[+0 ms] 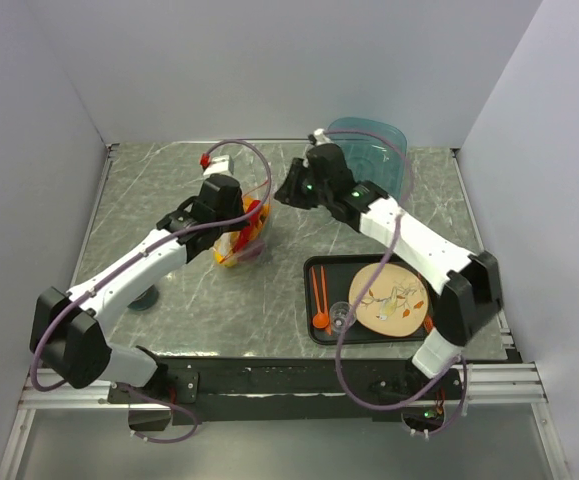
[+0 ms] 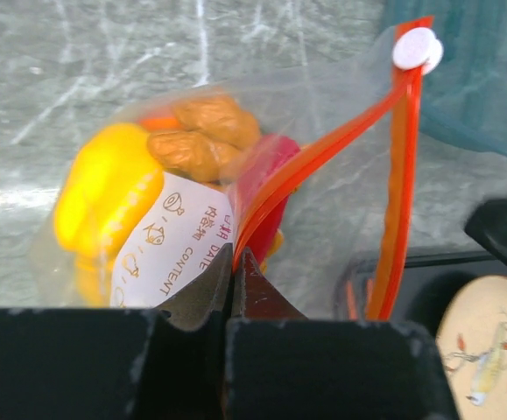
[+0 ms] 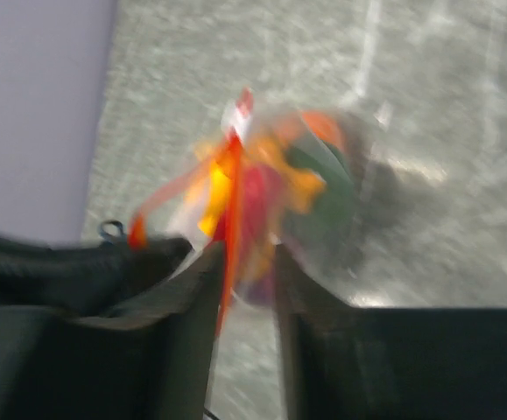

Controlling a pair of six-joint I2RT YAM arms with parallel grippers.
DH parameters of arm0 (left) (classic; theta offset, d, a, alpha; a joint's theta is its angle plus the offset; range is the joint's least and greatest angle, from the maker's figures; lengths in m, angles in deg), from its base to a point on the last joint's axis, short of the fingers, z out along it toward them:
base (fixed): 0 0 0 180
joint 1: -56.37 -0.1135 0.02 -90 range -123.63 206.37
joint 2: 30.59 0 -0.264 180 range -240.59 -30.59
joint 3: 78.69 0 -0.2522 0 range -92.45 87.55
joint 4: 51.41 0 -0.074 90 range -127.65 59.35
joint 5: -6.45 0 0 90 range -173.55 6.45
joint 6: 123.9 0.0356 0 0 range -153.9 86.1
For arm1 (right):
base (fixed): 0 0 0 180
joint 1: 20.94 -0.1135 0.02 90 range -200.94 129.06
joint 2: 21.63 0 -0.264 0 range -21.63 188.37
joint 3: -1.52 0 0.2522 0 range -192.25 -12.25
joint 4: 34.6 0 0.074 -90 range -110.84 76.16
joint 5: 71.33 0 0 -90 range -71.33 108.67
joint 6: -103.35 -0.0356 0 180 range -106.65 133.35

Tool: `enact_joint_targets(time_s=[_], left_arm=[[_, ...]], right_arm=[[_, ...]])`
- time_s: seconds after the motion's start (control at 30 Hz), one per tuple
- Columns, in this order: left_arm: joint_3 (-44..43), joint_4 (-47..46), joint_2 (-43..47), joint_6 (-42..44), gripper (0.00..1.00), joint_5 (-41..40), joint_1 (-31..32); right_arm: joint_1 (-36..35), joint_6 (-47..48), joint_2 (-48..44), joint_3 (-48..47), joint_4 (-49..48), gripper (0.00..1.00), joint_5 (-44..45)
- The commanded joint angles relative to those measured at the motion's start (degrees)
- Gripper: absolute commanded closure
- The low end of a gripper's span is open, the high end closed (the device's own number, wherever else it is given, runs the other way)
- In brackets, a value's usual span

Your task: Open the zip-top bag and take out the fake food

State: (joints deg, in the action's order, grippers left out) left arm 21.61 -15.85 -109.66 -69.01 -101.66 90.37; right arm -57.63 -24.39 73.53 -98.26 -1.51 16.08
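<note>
Zip-top bag (image 2: 161, 249) | left fingers (image 2: 262, 302) clamped on its edge | right fingers (image 3: 192, 302) apart, zip strip (image 3: 229, 201) between

Grey marbled table (image 1: 169, 180): blue tub (image 1: 384, 150) far edge, black tray (image 1: 334, 262) near right, zip-top bag (image 1: 241, 245) centre (contact unclear).

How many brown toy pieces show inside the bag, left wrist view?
2: one brown piece uppermost, another just below-left of it, beside the yellow piece. Others may be hidden behind the label.
</note>
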Motion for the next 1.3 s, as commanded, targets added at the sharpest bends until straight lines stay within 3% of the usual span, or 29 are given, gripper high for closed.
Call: enact_joint_targets(time_s=[0.0, 0.3, 0.43, 0.67, 0.73, 0.83, 0.9, 1.1, 1.27], left_arm=[[-1.22, -6.32, -0.47, -3.73, 0.99, 3.43, -0.07], [-1.75, -7.91, -3.11, -6.19, 0.99, 6.42, -1.56], [-0.43, -9.49, -2.58, -7.69, 0.99, 8.44, -2.88], [2.47, -11.86, -1.53, -9.62, 0.99, 10.02, -3.06], [3.09, -12.48, -1.35, -10.32, 0.99, 10.55, -3.06], [4.93, -13.80, -0.83, -11.81, 0.99, 11.43, -2.89], [7.21, -14.94, 0.58, -12.52, 0.99, 11.34, -2.53], [13.46, -15.21, 6.99, -15.07, 0.99, 8.36, -0.95], [15.57, -15.30, 8.58, -15.86, 0.99, 7.48, -0.43]], right_arm=[[0.30, 0.30, -8.14, 4.97, -4.13, 0.72, -1.70], [-2.16, -2.25, -5.69, 4.99, -6.94, 0.79, -5.14], [-2.95, -2.25, 0.36, 2.09, -5.10, 0.85, -6.02], [-2.52, -1.11, 3.46, 5.15, -5.00, 0.84, -3.13], [-2.16, -0.50, 3.63, 5.86, -4.74, 0.79, -2.25], [-1.81, -0.06, 3.29, 7.79, -6.40, 0.61, -1.63], [-1.55, 0.12, 3.54, 9.55, -8.69, 0.54, -1.98], [0.21, 0.21, 3.99, 17.01, -18.09, 0.44, -5.75], [0.30, 0.30, 3.99, 17.99, -21.17, 0.42, -7.25]])
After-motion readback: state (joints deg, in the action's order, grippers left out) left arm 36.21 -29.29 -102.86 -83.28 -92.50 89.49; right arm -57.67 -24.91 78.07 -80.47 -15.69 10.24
